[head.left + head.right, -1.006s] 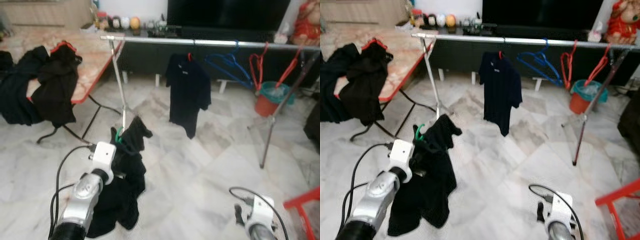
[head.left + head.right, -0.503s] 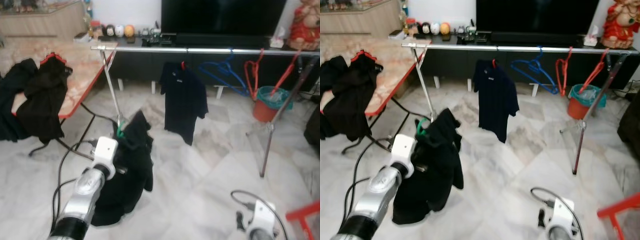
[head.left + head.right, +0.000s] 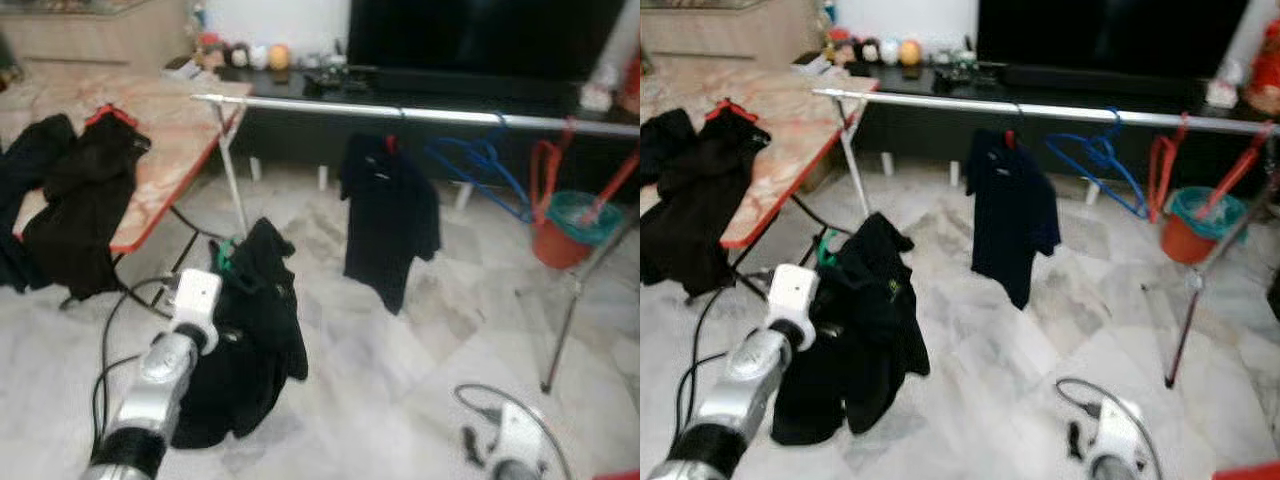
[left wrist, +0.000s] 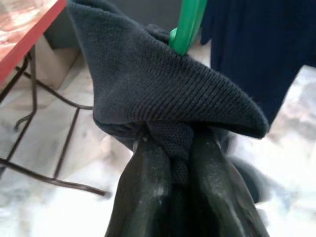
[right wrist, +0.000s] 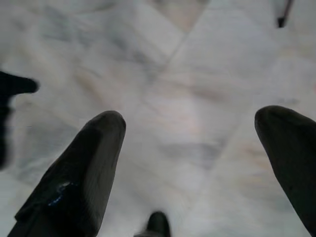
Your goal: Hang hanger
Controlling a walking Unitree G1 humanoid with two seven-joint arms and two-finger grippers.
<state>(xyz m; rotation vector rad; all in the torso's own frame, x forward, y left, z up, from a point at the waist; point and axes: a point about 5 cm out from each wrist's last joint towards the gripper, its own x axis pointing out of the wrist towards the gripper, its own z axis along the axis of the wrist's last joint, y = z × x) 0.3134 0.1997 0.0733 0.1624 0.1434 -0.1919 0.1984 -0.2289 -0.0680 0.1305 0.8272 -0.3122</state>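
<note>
The step in hand looks like the carry: the left gripper [image 4: 170,148] has its fingers [image 4: 145,197] clamped on a fold of the black garment [image 3: 250,340], which hangs on the green hanger [image 4: 186,22], and holds it up off the floor, well short of the clothes rail [image 3: 420,113]. The hanger's hook pokes up above the cloth, on the side toward the rail. The next move likely calls for closing in on the rail and raising the hook over a bare stretch of it.

On the rail hang a dark shirt [image 3: 390,225], then blue hangers [image 3: 485,165] and red hangers [image 3: 548,175] further along. The free stretch between the shirt and the rail's bench-side end seems the easiest target. The rail's leg [image 3: 235,175] stands at that end, and the bench [image 3: 170,130], draped with black clothes [image 3: 75,210], stands just beside it and could crowd the approach. The right gripper [image 5: 187,163] hangs low, far from the rail, fingers spread apart over the marble floor [image 3: 400,360]. An orange bucket [image 3: 565,235] sits under the rail's far end.
</note>
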